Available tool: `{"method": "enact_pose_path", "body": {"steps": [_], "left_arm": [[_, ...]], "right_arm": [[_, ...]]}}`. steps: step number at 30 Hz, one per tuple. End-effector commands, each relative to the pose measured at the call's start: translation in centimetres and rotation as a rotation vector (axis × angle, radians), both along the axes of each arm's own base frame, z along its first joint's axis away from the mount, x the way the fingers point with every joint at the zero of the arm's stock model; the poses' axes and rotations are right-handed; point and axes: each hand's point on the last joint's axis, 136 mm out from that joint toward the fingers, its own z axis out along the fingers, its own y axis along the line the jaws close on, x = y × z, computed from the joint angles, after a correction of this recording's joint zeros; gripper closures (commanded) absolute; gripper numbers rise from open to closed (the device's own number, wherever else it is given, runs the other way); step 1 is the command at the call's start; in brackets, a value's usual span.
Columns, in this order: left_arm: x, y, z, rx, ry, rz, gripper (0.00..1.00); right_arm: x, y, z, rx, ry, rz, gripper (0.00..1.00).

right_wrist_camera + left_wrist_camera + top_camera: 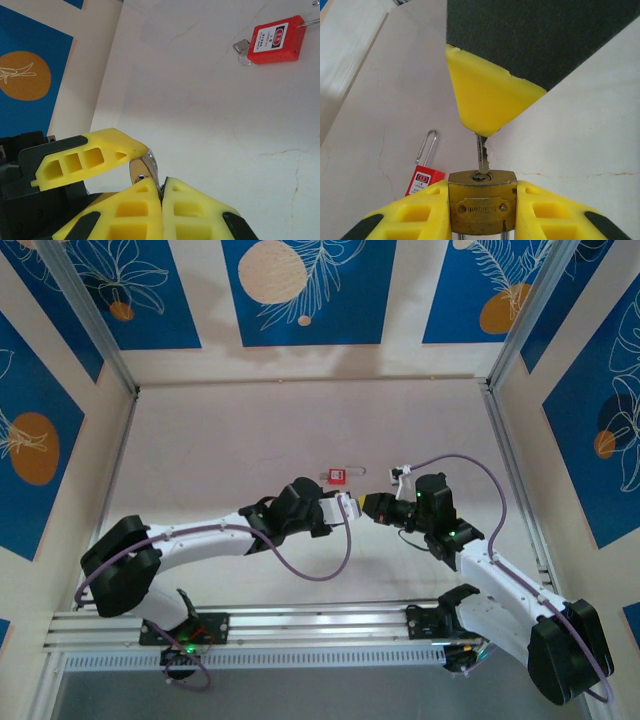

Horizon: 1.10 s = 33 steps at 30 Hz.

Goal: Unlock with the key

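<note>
My left gripper (481,192) is shut on a brass padlock (481,207), its yellow fingers (420,212) pressing both sides and its keyhole end facing away from the wrist. My right gripper (161,184) is shut on the key (482,157), a silver toothed blade that sticks out of its yellow fingertips. The blade's tip sits in the padlock's keyhole, with most of the blade still outside. In the top view the two grippers (348,506) (372,506) meet tip to tip above the middle of the table. The key's head is hidden between the right fingers.
A red padlock (336,476) with a silver shackle lies flat on the table just beyond the grippers, and a small key (242,50) is attached to it. Patterned walls (60,390) stand left, right and behind. A metal rail (300,625) runs along the near edge.
</note>
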Motion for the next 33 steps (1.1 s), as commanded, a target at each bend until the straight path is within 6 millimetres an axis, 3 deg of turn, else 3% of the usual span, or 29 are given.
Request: {"method": "enact_pose_path", "body": {"steps": [1, 21, 33], "left_arm": [[-0.2, -0.9, 1.3, -0.019, -0.023, -0.021, 0.71], [-0.1, -1.0, 1.3, -0.016, -0.033, -0.014, 0.72], [0.3, -1.6, 2.3, -0.06, -0.031, 0.002, 0.73]], "right_arm": [[0.2, 0.3, 0.8, 0.012, -0.021, 0.004, 1.0], [0.2, 0.9, 0.3, 0.014, -0.005, 0.021, 1.0], [0.0, 1.4, -0.9, -0.014, 0.01, 0.036, 1.0]]}}
